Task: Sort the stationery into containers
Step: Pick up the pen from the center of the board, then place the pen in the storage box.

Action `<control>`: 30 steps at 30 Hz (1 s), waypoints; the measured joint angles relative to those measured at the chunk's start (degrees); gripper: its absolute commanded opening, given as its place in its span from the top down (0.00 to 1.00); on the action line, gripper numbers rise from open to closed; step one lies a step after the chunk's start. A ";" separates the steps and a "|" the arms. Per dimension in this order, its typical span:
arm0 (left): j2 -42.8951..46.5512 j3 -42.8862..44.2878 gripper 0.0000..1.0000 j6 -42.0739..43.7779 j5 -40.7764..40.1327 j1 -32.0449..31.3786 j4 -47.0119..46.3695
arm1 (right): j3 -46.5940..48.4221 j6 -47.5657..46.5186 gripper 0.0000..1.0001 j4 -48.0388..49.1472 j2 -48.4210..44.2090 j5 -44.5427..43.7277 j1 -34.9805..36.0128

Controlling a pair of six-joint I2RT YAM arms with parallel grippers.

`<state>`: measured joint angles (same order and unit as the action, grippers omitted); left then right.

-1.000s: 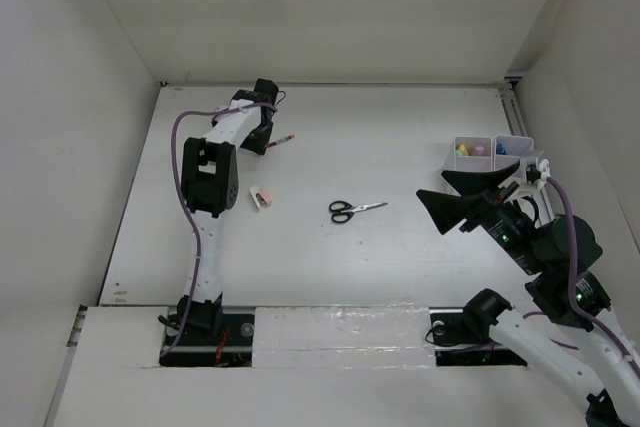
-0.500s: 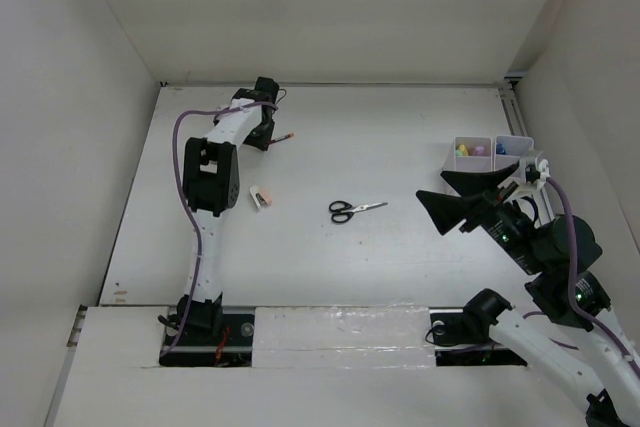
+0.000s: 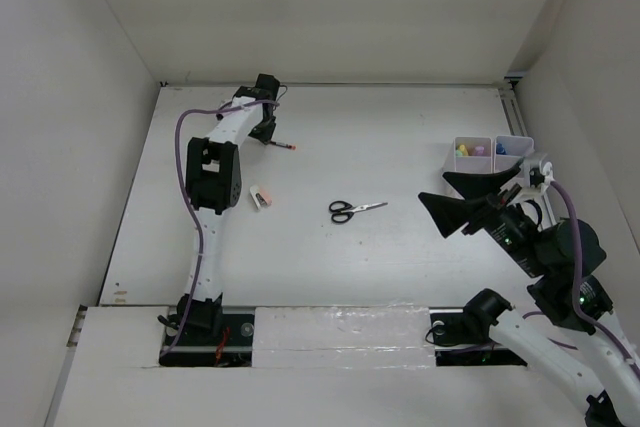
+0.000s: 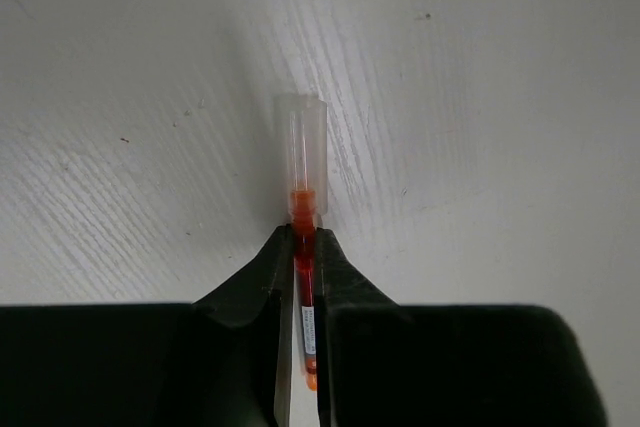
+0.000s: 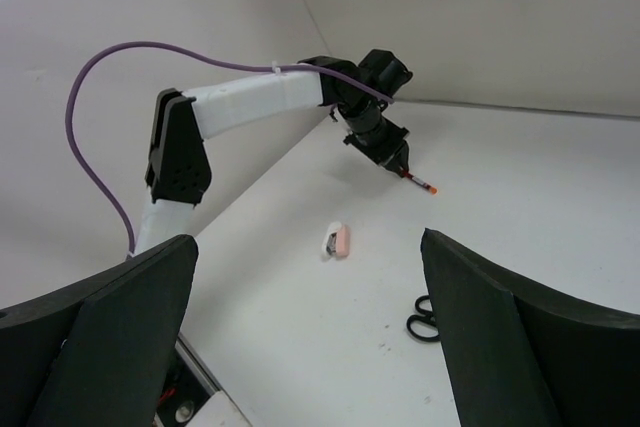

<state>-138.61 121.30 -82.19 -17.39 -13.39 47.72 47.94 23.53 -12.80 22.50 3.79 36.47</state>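
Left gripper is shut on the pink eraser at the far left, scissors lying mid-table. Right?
Not quite. The left wrist view shows the left gripper shut on the red pen, not the pink eraser, which lies loose on the table. The scissors do lie mid-table.

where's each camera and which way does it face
Top external: above and behind the bases, looking down on the table; both arms show.
Left wrist: on that wrist, facing down; left gripper shows, shut on the red pen.
Right wrist: on that wrist, facing across at the left arm; open right gripper shows.
Shared: top and right wrist both see the scissors.
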 measured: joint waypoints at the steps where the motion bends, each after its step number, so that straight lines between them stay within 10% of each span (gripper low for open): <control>1: -0.04 0.04 1.00 0.81 0.13 0.00 -0.26 | 0.00 -0.13 0.00 0.00 -0.02 0.00 0.00; 21: 33.90 -45.20 1.00 37.64 16.33 -5.46 -42.29 | -4.20 -1.44 0.00 3.39 12.94 -0.37 0.00; 30: 53.29 -52.37 1.00 50.84 20.39 -20.81 -52.61 | -6.45 -3.89 0.03 9.75 23.91 3.63 -0.02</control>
<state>-85.32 68.93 -31.35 3.01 -34.20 -4.89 41.50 19.64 -3.05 46.41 7.42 36.45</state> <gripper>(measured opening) 0.033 0.978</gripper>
